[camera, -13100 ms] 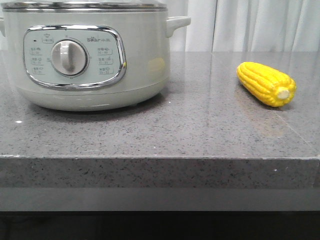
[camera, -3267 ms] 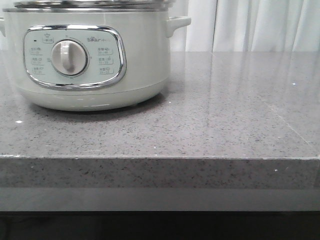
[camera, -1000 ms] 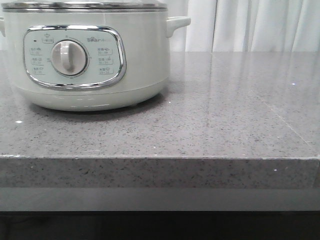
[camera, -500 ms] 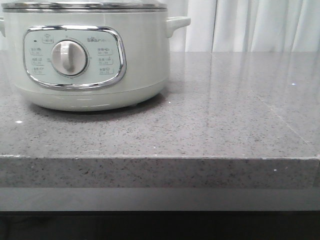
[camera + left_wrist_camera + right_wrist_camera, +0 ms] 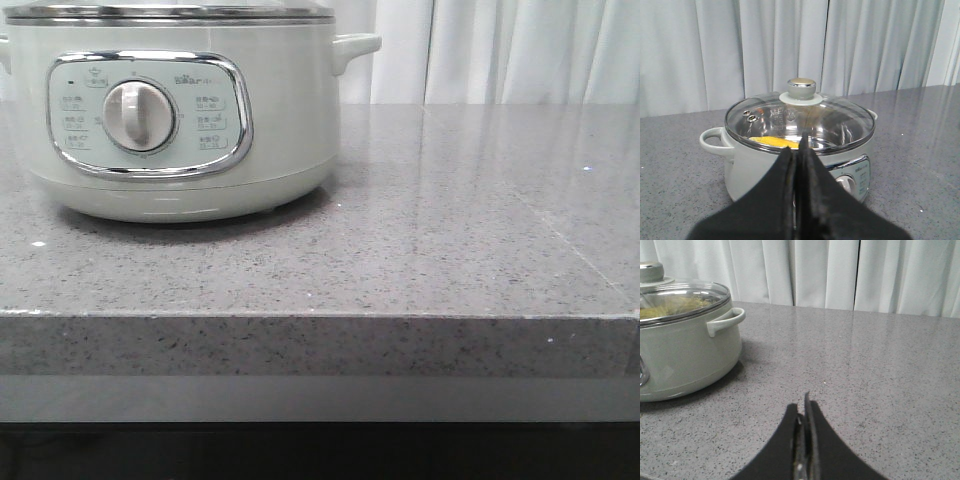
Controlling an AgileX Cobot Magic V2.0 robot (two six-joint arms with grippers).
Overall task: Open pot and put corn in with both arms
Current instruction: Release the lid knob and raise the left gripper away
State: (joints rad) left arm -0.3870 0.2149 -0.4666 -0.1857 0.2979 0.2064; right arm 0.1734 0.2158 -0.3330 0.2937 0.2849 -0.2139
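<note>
With the glass lid [image 5: 799,122] seated on the pot [image 5: 180,120] and the corn [image 5: 774,142] showing as a yellow strip through the glass, you can judge the task as good as done.

Starting at the pot's left: your left gripper [image 5: 799,165] hangs in front of the pot and above its rim level, its jaws pressed together with nothing between them. It points at the lid knob [image 5: 801,89], so if you drive it forward from here the closed tips could strike the glass or knob and shove the lid askew.

On the pot's right, over bare desk [image 5: 880,370], your right gripper [image 5: 805,440] sits low, jaws likewise closed and empty, well apart from the pot's side handle [image 5: 726,321]. A sweep toward the pot at this height could catch that handle and drag the pot across the desk.

The front view cuts the pot off at its metal rim, so you get the dial [image 5: 138,115] and control panel [image 5: 148,113] but no lid top, no corn and neither arm. Only the left wrist view shows you the corn clearly; the right wrist view gives merely a blurred yellowish patch under the glass.
</note>
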